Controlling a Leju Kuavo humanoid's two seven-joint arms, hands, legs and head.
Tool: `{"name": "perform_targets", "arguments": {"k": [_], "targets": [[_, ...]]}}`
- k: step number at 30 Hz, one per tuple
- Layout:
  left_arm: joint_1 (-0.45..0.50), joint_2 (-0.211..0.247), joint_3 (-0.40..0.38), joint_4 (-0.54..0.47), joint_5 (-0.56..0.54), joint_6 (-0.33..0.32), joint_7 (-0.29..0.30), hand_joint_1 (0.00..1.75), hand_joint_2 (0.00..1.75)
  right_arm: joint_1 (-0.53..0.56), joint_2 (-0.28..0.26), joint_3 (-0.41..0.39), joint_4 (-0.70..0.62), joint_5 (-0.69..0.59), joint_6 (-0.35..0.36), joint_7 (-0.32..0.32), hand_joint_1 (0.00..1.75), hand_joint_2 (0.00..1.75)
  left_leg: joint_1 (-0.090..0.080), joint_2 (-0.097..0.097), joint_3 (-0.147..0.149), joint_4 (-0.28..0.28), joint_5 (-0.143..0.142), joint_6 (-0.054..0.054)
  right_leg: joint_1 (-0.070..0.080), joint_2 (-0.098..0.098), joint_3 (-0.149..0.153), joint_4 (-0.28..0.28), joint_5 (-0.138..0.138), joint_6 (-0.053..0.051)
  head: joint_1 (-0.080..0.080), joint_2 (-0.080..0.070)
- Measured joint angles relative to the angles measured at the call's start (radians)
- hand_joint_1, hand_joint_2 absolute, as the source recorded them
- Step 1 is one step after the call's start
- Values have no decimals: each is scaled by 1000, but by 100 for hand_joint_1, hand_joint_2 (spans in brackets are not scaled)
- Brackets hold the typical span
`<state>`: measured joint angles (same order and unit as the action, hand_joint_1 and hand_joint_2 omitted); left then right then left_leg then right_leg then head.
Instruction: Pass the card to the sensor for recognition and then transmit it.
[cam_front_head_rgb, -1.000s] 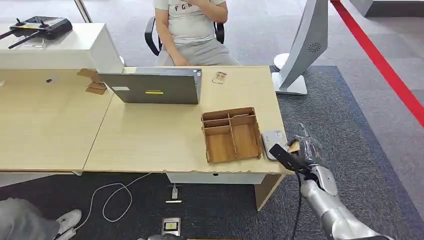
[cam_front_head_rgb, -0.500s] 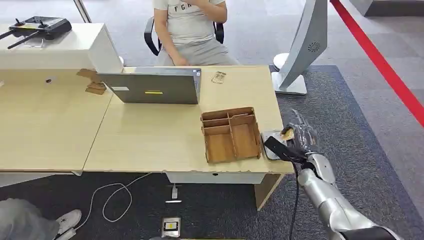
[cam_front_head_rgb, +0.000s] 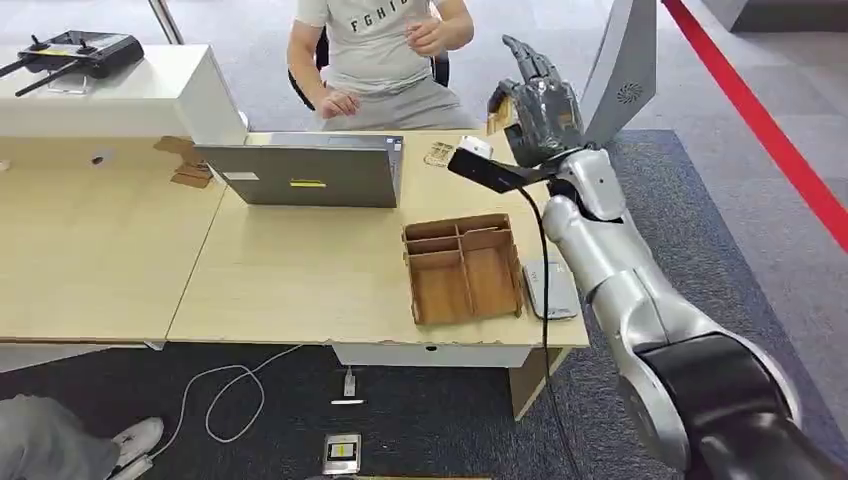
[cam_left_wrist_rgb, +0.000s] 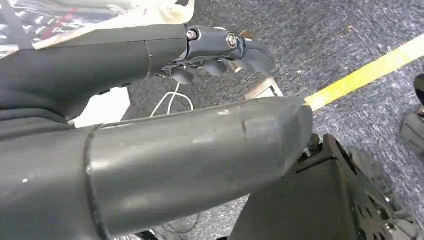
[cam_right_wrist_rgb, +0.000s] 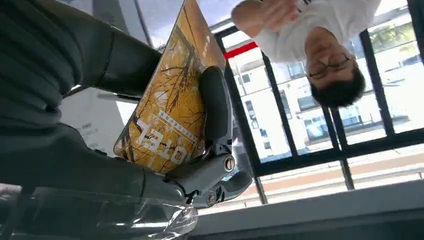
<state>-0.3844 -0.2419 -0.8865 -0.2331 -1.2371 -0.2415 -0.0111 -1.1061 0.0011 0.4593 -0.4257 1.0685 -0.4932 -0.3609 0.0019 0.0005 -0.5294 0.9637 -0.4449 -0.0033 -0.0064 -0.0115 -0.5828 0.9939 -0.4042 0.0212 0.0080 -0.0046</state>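
The right hand (cam_front_head_rgb: 537, 105) is raised above the far right corner of the pale wooden desk (cam_front_head_rgb: 300, 270), facing the seated person (cam_front_head_rgb: 385, 55). It grips the yellow printed card (cam_right_wrist_rgb: 172, 110) flat against its palm, one dark finger (cam_right_wrist_rgb: 216, 107) pressed across the card's face. The left hand (cam_left_wrist_rgb: 150, 110) hangs over the carpet, holding nothing, fingers loosely curled.

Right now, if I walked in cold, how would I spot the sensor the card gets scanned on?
Start at the light wooden desk and go to its near right corner. Right of the brown wooden divided tray lies the sensor, a flat pale grey pad with rounded corners. Unlike the tray, it is low, grey and has no compartments.
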Motion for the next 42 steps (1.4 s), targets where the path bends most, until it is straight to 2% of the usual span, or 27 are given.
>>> {"name": "perform_targets", "arguments": {"k": [8, 16, 18, 22, 30, 36, 42], "targets": [[0, -2, -3, 0, -2, -9, -2, 0, 0, -58, 81, 47, 1, 44, 23, 21, 175, 175, 0, 0, 0, 0, 0, 0, 0, 0, 0, 0, 0, 0, 0, 0], [2, -2, -5, 0, -2, -10, -1, 0, 0, -64, 132, 87, 12, 21, 38, 36, 175, 175, 0, 0, 0, 0, 0, 0, 0, 0, -1, 0, 0, 0, 0, 0], [2, -2, -5, 0, -2, -10, 0, 0, 0, -64, 138, 111, 18, -12, 40, 43, 175, 175, 0, -1, -1, 0, 0, 0, 0, 0, -1, 0, 0, 0, 1, 0], [0, 7, -5, 0, 1, -10, -62, 0, 0, -64, 151, 138, 29, -18, 61, 55, 175, 175, 0, -1, -1, 0, 0, 0, 0, 0, -1, 0, 0, 0, 0, 0], [-3, 24, -6, 0, 2, -20, -94, 0, 0, -66, 168, 177, 50, 27, 137, 98, 175, 175, 0, -1, -1, 0, 0, 0, 0, 0, -1, 0, 0, 0, 0, 0], [-6, 29, -6, 0, 2, -21, -98, 0, 0, -91, 179, 197, 68, 55, 180, 145, 175, 175, 0, -1, -1, 0, 0, 0, 0, 0, -1, 0, 0, 0, 0, 0], [-12, 31, -11, 0, -2, -22, -93, 0, 0, -106, 180, 200, 84, 69, 192, 187, 175, 175, 0, -1, -1, 0, 0, 0, 0, 0, -1, 0, 0, 0, 0, 0]]}}
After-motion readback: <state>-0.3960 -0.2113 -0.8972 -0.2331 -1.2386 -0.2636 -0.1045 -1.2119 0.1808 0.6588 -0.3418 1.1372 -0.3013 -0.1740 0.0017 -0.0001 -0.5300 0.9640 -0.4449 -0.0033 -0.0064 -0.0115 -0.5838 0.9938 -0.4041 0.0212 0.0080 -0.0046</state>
